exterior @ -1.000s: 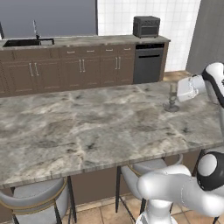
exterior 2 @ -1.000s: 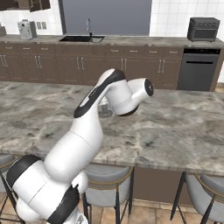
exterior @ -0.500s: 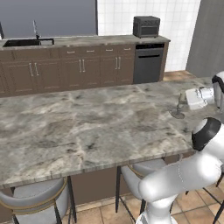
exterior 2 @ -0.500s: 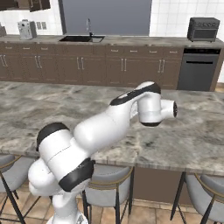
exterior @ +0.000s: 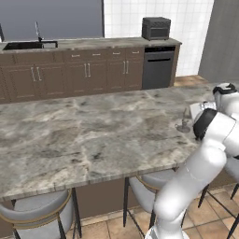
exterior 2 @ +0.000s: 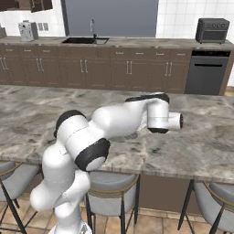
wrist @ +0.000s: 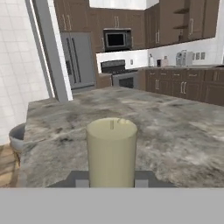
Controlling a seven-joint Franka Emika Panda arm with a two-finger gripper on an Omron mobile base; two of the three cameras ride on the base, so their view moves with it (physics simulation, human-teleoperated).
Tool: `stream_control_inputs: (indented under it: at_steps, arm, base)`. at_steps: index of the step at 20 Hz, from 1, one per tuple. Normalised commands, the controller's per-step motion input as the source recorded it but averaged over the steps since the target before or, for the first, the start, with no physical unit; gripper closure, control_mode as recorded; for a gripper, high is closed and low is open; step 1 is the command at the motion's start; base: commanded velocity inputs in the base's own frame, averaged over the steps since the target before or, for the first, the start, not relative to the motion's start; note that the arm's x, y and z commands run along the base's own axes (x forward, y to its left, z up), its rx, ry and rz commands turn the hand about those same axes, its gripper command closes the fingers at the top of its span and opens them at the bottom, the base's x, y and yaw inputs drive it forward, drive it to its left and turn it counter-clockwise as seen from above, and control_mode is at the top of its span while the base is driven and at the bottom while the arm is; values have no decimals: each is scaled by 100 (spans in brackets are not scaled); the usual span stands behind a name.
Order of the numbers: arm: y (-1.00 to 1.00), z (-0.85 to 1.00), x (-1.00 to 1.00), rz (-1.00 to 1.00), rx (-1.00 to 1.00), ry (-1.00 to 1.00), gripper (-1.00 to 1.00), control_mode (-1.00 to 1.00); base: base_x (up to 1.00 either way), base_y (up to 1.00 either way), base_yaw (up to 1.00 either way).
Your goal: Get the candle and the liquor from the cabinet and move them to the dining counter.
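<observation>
A pale cream candle (wrist: pixel 111 151) stands upright close in front of the hand camera, and my gripper (wrist: pixel 111 179) is shut on it, a grey finger on each side. From the left base the candle (exterior: pixel 185 122) sits low over the right end of the dining counter (exterior: pixel 93 135), its small grey base at the marble, with my gripper (exterior: pixel 191 115) beside it. My hand (exterior 2: pixel 176 122) points left over the dining counter (exterior 2: pixel 205 146). The liquor is out of view. Dark brown wall cabinets (wrist: pixel 170 17) hang far off; I cannot tell which is the task's cabinet.
Round cushioned stools (exterior: pixel 37 214) (exterior 2: pixel 109 187) stand under the near edge of the slab. Behind it runs a worktop with a sink (exterior: pixel 28 45), a toaster oven (exterior: pixel 156 28) and a dishwasher (exterior: pixel 158 67). A fridge (wrist: pixel 78 57) and a stove (wrist: pixel 122 74) lie beyond the counter's far end.
The arm has swung its elbow round and the hand has moved right and a little lower, carrying the candle towards the counter's right end. The grip has stayed the same.
</observation>
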Motion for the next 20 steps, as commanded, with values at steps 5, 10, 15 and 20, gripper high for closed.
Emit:
stream_control_inputs:
  at_steps: [5, 10, 15, 20]
  arm:
    - [0, -44, 64, 0, 0, 14, 100, -100]
    - [-2, -58, 53, 0, 1, 3, 100, -100]
    - [0, -67, 41, 0, 1, 0, 100, -100]
    - [0, -60, 40, 0, 0, 0, 100, -100]
  base:
    - [0, 0, 0]
    - [0, 0, 0]
    - [0, 0, 0]
    - [0, 0, 0]
